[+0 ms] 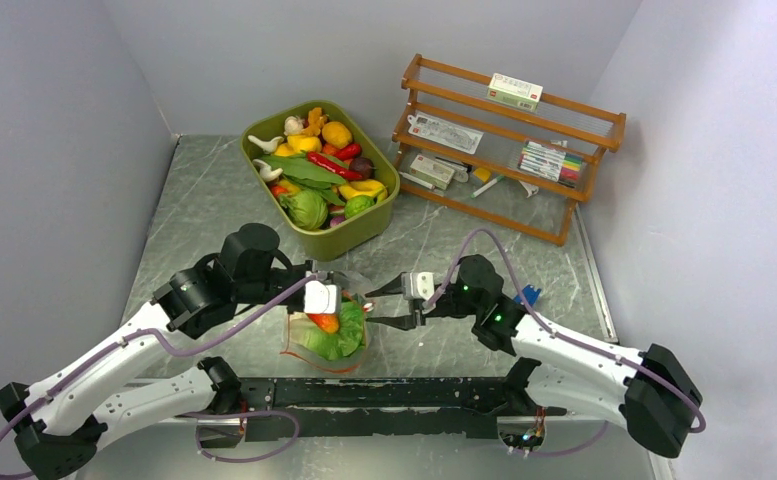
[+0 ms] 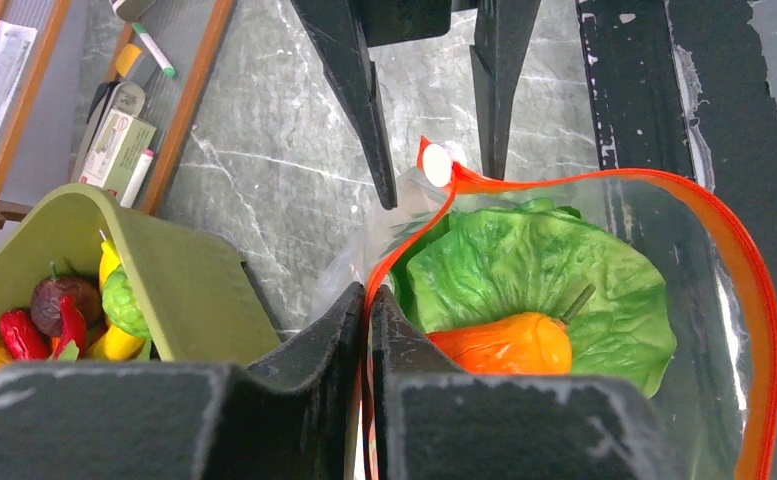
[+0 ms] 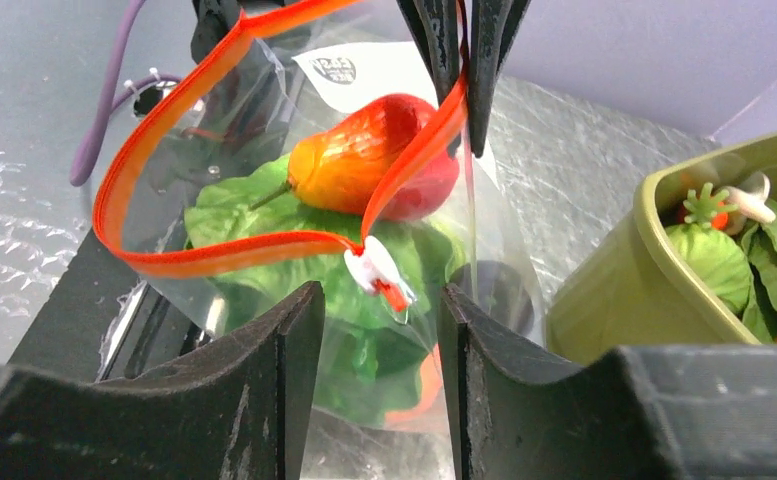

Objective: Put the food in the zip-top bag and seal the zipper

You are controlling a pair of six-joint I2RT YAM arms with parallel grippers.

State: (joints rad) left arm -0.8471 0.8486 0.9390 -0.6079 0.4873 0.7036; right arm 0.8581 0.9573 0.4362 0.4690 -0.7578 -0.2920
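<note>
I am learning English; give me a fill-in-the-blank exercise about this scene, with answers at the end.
The left gripper is shut on the clear plastic zip-top bag's orange-red ____. The right gripper's jaws stand ____. Inside the bag, an orange toy fruit lies on a leafy green ____. Other toy food fills the olive-green ____.
Missing words: zipper; open; lettuce; tub.

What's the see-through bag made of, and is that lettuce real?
The bag looks like thin clear plastic: glossy, wrinkled, and everything inside shows through. The lettuce seems moulded plastic, probably not real: its veins look stiff and slightly shiny.
</note>
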